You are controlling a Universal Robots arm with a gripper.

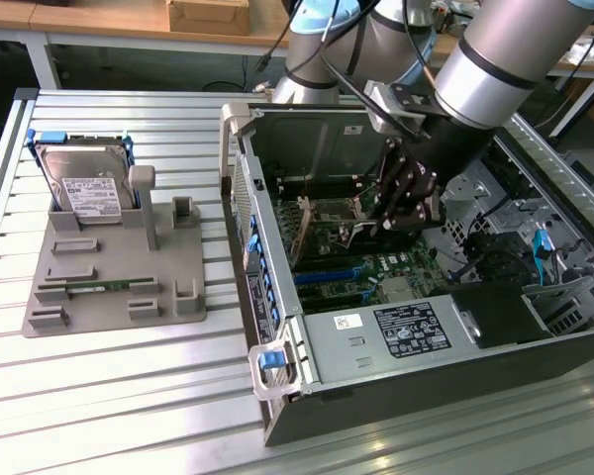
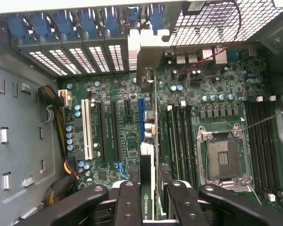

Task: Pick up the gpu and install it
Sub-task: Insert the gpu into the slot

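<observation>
A: Gripper (image 2: 148,200) status?

B: We see its fingers (image 2: 127,202) clamped on the gpu (image 2: 147,188), holding it edge-on inside the pc case (image 1: 376,341), over the mobo (image 2: 122,136).

A: Card orientation vs. slot?

B: We read the card's long axis as parallel to the blue slot (image 2: 141,120), bracket end toward the rear slot covers (image 2: 75,56). Card sits just beside the slot line, so alignment looks close but we judge it not seated.
</observation>
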